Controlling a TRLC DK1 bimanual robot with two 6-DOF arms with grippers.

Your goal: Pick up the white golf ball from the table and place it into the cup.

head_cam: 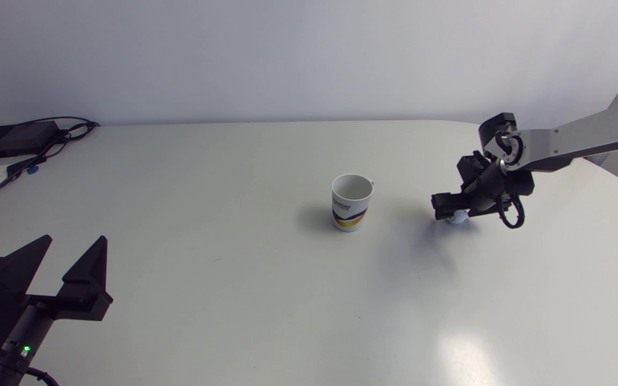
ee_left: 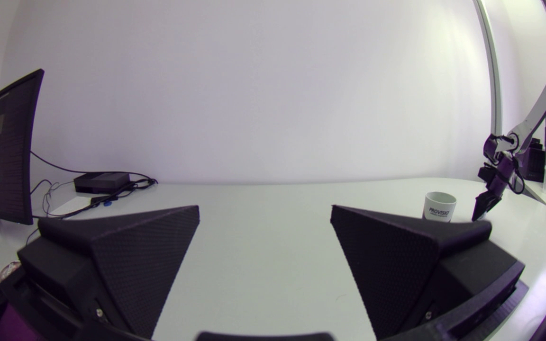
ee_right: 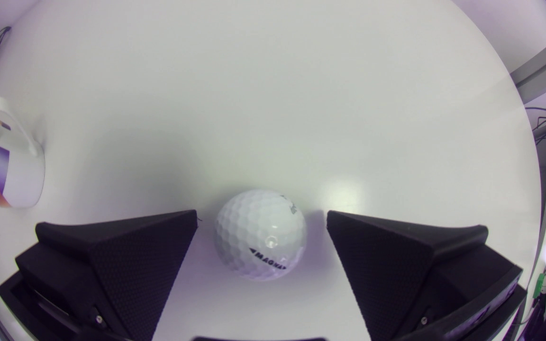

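White, dimpled golf ball (ee_right: 260, 234) sits on the smooth pale table (head_cam: 223, 177), at 3 o'clock from the glossy cylindrical cup (head_cam: 351, 202). Right gripper (ee_right: 261, 217) straddles it, its 2 textured wedge fingers (ee_right: 135, 255) spread, gaps either side. Left gripper (head_cam: 74, 239), at 8 o'clock, gapes wide too.

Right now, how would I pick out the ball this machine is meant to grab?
On the big white table, find the white cup near its middle. Off to its side, where the right arm comes in, the black right gripper has a small golf ball lying between its open fingers. It is the only round, dimpled white thing there.
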